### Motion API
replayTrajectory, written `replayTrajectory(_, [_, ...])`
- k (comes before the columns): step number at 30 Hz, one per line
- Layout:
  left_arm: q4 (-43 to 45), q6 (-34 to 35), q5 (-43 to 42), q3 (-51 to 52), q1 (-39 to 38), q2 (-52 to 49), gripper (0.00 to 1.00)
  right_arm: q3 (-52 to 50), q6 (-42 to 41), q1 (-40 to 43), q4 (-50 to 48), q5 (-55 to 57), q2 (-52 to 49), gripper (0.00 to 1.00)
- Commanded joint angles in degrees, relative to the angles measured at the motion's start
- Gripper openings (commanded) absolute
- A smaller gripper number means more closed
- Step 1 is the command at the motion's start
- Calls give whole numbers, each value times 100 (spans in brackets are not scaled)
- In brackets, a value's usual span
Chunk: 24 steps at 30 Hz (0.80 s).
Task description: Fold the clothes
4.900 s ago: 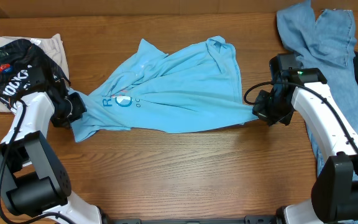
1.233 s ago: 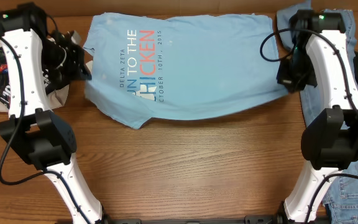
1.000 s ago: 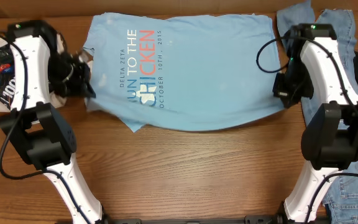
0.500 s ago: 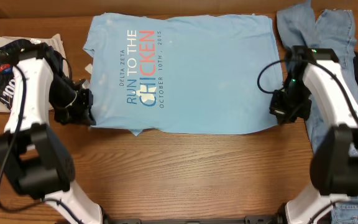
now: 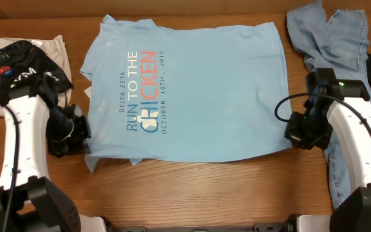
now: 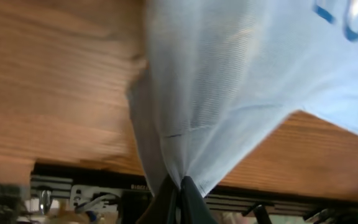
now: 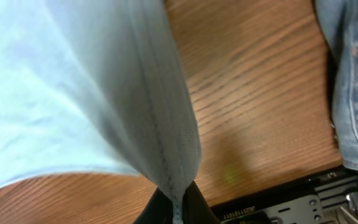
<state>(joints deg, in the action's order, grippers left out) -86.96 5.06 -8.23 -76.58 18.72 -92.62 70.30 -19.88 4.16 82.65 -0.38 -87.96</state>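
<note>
The clothes, a sky-blue T-shirt (image 5: 198, 90), lie spread on the wooden table (image 5: 192, 190) with the navy and red lettering facing up. My left gripper (image 5: 77, 132) is shut on the shirt's near-left corner, where the cloth bunches into a point. My right gripper (image 5: 294, 132) is shut on the near-right corner. In the left wrist view the T-shirt (image 6: 229, 81) fans out from my pinched left gripper (image 6: 180, 186). In the right wrist view a hemmed fold of the T-shirt (image 7: 104, 74) runs down into the closed right gripper (image 7: 178, 202).
Darker denim jeans (image 5: 337, 45) lie at the back right and run down the right edge beside my right arm; the jeans (image 7: 353, 81) also show in the right wrist view. A black shirt with white lettering (image 5: 11, 71) sits on a beige cloth (image 5: 51, 46) at the back left.
Both grippers have pulled toward the table's front edge, dragging the T-shirt with them. It has shifted nearer and its near edge is now held up above the table.
</note>
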Motion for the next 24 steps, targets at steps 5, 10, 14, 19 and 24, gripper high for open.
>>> replayTrajectory(5, [4, 269, 13, 46, 905, 656, 4, -269, -138, 437, 33, 133, 466, 4])
replayTrajectory(10, [72, 264, -59, 256, 1019, 898, 4, -282, -17, 717, 79, 133, 713, 4])
replayTrajectory(14, [269, 269, -66, 417, 1014, 927, 4, -282, 83, 745, 81, 129, 754, 4])
replayTrajectory(19, [953, 544, -83, 415, 1016, 927, 4, -282, 234, 715, -251, 72, 748, 4])
replayTrajectory(24, [1670, 680, -175, 415, 1012, 922, 4, -282, 654, 715, -844, -188, 748, 4])
